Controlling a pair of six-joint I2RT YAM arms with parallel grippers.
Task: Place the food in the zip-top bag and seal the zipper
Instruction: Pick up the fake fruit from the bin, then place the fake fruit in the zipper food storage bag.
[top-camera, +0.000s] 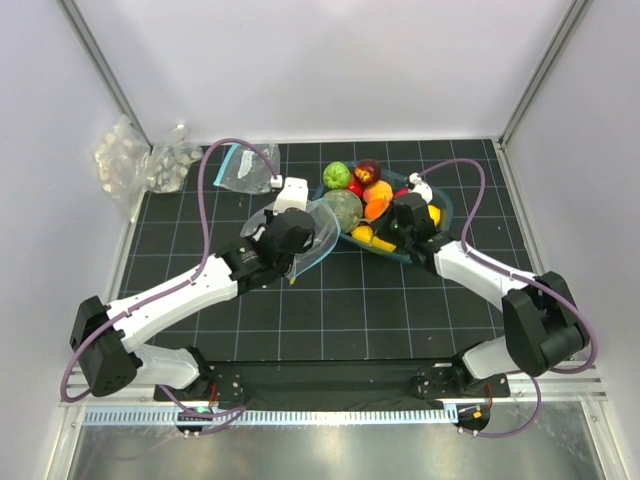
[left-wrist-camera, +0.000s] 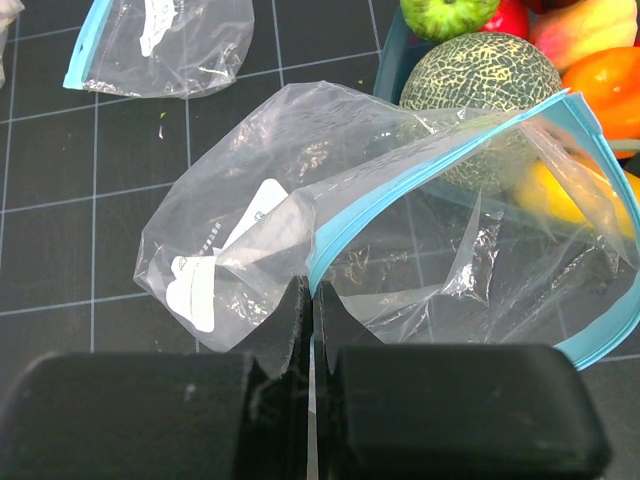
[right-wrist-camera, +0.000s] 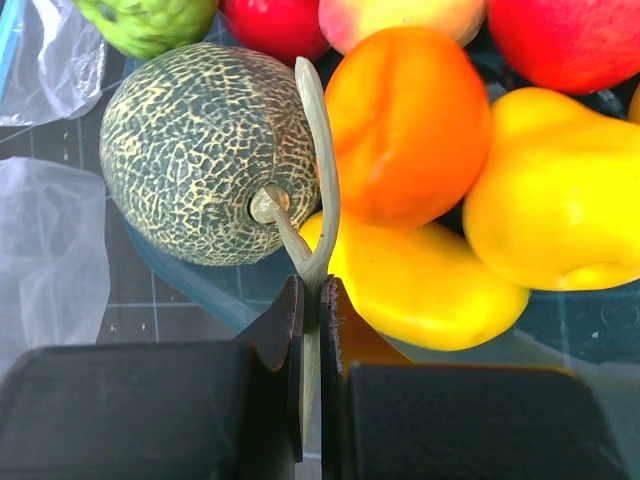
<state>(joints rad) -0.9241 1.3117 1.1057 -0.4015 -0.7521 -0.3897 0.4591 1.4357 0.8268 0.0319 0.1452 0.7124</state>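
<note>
black fingers of the left gripper (left-wrist-camera: 311, 300) fill the bottom of its wrist view. they are pressed together on the near edge of the zip-top bag (left-wrist-camera: 300, 150), right where the teal zipper (left-wrist-camera: 420, 165) begins. the bag's mouth gapes toward the right of the frame, and the zipper arcs to the upper right in front of the melon (left-wrist-camera: 475, 70), which sits in a blue dish (left-wrist-camera: 390, 65).

at lower centre of the right wrist view, the right gripper (right-wrist-camera: 312, 295) is likewise closed, pinching the melon's grey-green stem (right-wrist-camera: 322, 150). the melon is at centre left there, touching an orange fruit (right-wrist-camera: 405, 120) and a lemon (right-wrist-camera: 430, 290).

from above, the heaped fruits lie right of centre on the black mat (top-camera: 330, 310), and the held bag is just to their left. a second bag (top-camera: 240, 165) lies flat at upper left.
</note>
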